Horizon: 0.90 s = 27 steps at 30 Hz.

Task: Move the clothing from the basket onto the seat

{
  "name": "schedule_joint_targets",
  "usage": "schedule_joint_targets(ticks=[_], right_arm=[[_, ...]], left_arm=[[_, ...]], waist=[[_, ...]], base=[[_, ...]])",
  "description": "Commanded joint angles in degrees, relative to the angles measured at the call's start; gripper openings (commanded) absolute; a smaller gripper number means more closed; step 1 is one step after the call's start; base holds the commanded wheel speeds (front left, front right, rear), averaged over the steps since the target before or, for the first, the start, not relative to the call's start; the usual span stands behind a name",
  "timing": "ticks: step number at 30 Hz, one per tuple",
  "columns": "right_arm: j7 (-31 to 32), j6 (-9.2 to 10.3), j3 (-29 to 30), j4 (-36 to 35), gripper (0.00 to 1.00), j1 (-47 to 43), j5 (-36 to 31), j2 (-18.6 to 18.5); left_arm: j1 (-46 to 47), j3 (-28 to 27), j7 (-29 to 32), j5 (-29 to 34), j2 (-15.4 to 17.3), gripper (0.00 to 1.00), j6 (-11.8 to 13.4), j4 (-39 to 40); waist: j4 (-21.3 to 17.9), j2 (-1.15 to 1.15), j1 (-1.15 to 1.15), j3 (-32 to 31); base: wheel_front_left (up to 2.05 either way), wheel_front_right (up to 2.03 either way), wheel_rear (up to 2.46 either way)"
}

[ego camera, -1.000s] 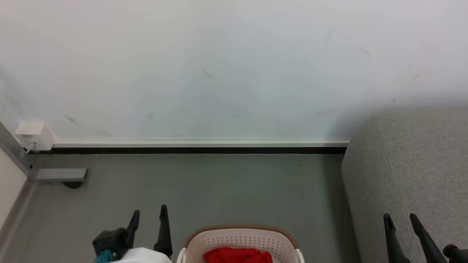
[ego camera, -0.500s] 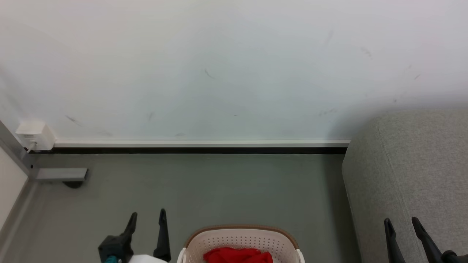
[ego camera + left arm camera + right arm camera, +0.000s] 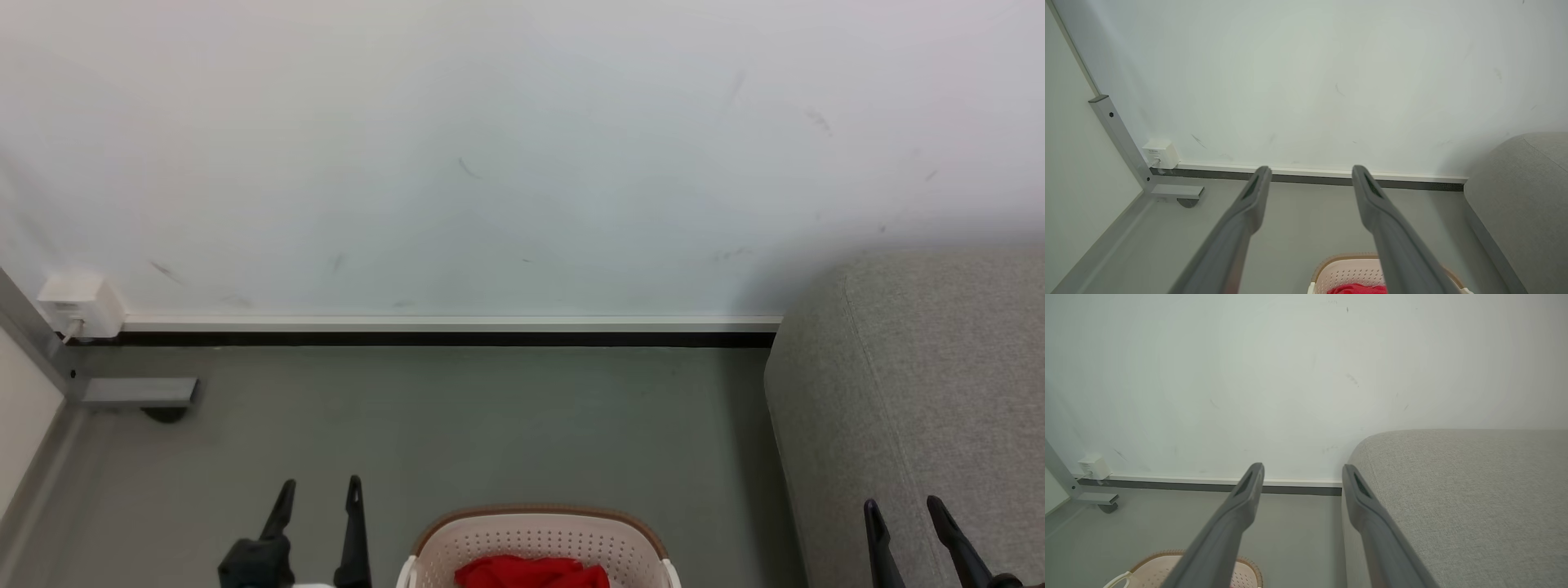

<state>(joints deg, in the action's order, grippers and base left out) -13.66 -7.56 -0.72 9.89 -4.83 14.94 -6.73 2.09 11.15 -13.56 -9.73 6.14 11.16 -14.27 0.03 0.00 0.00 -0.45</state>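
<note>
A pale wall (image 3: 522, 163) met a grey floor (image 3: 490, 425). The seat (image 3: 922, 392), a light grey sofa, stood against the wall at the right. The basket (image 3: 539, 535) rested on the floor near the seat's left side, with the red clothing (image 3: 531, 573) lying inside it. The left gripper (image 3: 321, 482) hovered left of the basket, fingers spread wide and empty. The right gripper (image 3: 902, 502) hovered before the seat, likewise wide and empty.

No legible text or markings.
</note>
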Motion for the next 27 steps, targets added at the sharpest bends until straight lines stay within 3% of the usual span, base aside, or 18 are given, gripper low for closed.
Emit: schedule_joint_targets(ticks=[1,12,27], right_arm=[[-0.42,0.12,0.25,0.25,1.00,-0.59,-1.08,-0.20],[-1.58,0.14,1.46,1.54,1.00,-1.28,-2.55,0.23],[-1.57,0.14,1.70,2.49,1.00,-0.82,-1.77,0.09]], left_arm=[[-0.46,-0.29,-0.53,1.58,0.03,1.00,-0.01,0.05],[-1.30,-2.55,-1.67,5.54,-0.85,1.00,-1.35,-1.11],[-1.50,-4.93,-1.61,5.92,-2.31,1.00,-3.46,-2.39]], waist=[[0.01,0.00,0.00,-0.01],[-0.16,0.00,0.00,-0.12],[-0.33,0.00,0.00,-0.23]], base=[[0.00,0.00,0.00],[0.00,0.00,0.00],[0.00,0.00,0.00]])
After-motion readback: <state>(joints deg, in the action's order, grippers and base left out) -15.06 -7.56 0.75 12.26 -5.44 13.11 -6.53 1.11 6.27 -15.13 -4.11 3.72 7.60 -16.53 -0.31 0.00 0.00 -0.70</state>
